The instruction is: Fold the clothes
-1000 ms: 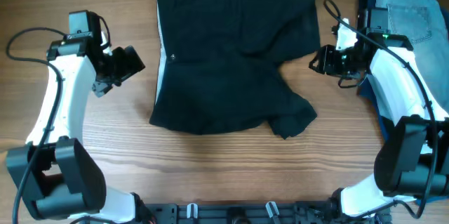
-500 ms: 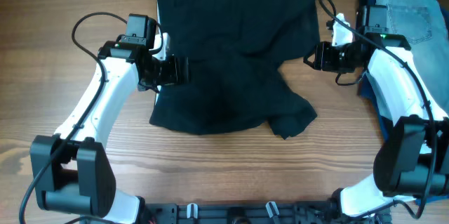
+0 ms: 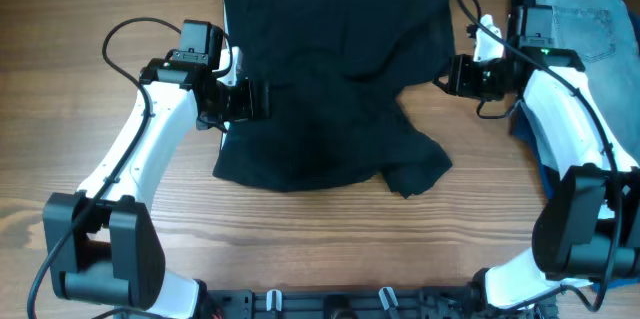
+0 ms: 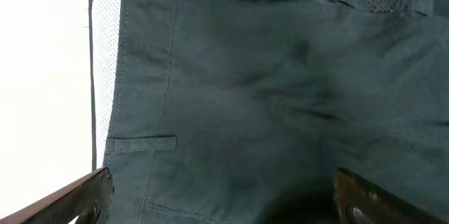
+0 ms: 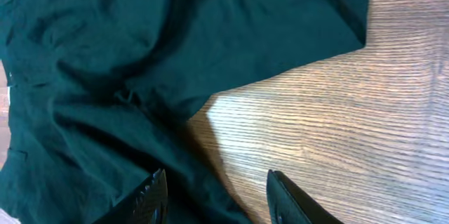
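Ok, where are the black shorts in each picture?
Overhead: the black shorts lie spread across the middle of the table.
Left wrist: they fill nearly the whole picture.
Right wrist: they cover the left and top, with bare table on the right.
Shared landmark: the pale side stripe, seen overhead and by the left wrist only.

Pale denim shorts lie at two o'clock on the wooden tabletop, with a bright blue cloth (mostly hidden) showing around three o'clock.
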### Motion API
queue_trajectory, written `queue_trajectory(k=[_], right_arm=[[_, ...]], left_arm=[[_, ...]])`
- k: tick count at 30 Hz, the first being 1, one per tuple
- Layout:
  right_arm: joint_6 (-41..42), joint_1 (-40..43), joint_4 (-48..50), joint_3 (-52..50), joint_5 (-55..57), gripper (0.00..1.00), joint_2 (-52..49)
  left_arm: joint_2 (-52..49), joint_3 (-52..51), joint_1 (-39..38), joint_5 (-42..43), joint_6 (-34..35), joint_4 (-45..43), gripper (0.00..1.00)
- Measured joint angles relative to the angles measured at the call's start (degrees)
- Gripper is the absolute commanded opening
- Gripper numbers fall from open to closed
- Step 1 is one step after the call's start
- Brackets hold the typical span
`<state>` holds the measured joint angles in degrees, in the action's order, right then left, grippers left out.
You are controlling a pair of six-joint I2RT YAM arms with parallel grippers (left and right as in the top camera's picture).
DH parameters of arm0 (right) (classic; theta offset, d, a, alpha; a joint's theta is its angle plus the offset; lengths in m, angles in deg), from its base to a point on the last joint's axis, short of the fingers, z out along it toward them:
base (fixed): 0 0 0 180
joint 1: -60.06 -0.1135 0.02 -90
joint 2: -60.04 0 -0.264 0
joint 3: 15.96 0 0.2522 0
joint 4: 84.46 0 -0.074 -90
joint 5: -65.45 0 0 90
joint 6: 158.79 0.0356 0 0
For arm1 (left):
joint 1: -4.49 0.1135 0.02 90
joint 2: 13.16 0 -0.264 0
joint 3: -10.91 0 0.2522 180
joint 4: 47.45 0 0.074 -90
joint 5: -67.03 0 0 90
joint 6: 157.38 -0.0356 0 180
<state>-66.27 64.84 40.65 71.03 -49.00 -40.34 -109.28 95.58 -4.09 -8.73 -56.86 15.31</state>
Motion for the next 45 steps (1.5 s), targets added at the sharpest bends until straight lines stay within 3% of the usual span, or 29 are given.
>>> queue_trajectory(k=[5, 13, 19, 22, 27, 30, 34, 35, 37, 38, 45], right_arm=[[0.2, -0.2, 0.6, 0.0, 1.8, 0.47, 0.0], [5.5, -0.2, 7.7, 0.0, 15.6, 0.48, 0.0], [12.0, -0.2, 1.3, 0.0, 20.0, 0.48, 0.0], [12.6, -0.2, -5.8, 0.0, 14.5, 0.48, 0.0], [6.8, -5.7, -15.6, 0.0, 5.8, 0.48, 0.0], [5.3, -11.1, -17.0, 0.0, 4.5, 0.48, 0.0], [11.0, -17.1, -11.8, -6.1, 5.4, 0.47, 0.1], [13.0, -17.8, -9.4, -9.3, 6.6, 0.45, 0.1], [15.1, -17.7, -5.5, -12.5, 8.3, 0.22, 0.1], [16.2, -17.7, -3.5, -13.6, 9.8, 0.04, 0.1], [17.9, -17.7, 0.1, -14.1, 15.6, 0.04, 0.1]], left_arm=[[0.0, 0.0, 0.0, 0.0, 0.0, 0.0, 1.00], [0.0, 0.0, 0.0, 0.0, 0.0, 0.0, 1.00], [0.0, -0.1, 0.0, 0.0, 0.0, 0.0, 1.00], [0.0, -0.1, 0.0, 0.0, 0.0, -0.1, 1.00], [0.0, -0.1, 0.0, 0.0, 0.0, -0.1, 1.00], [0.0, -0.2, 0.0, 0.0, 0.0, -2.8, 1.00], [0.0, -0.3, 0.0, 0.0, 0.0, -6.2, 1.00], [0.0, -0.3, 0.0, 0.0, 0.0, -7.0, 1.00], [0.0, -0.3, 0.0, -0.2, 0.0, -7.1, 1.00], [0.0, -0.3, 0.0, -0.8, 0.0, -7.4, 1.00], [0.0, -0.3, 0.2, -4.0, 0.0, -7.5, 1.00]])
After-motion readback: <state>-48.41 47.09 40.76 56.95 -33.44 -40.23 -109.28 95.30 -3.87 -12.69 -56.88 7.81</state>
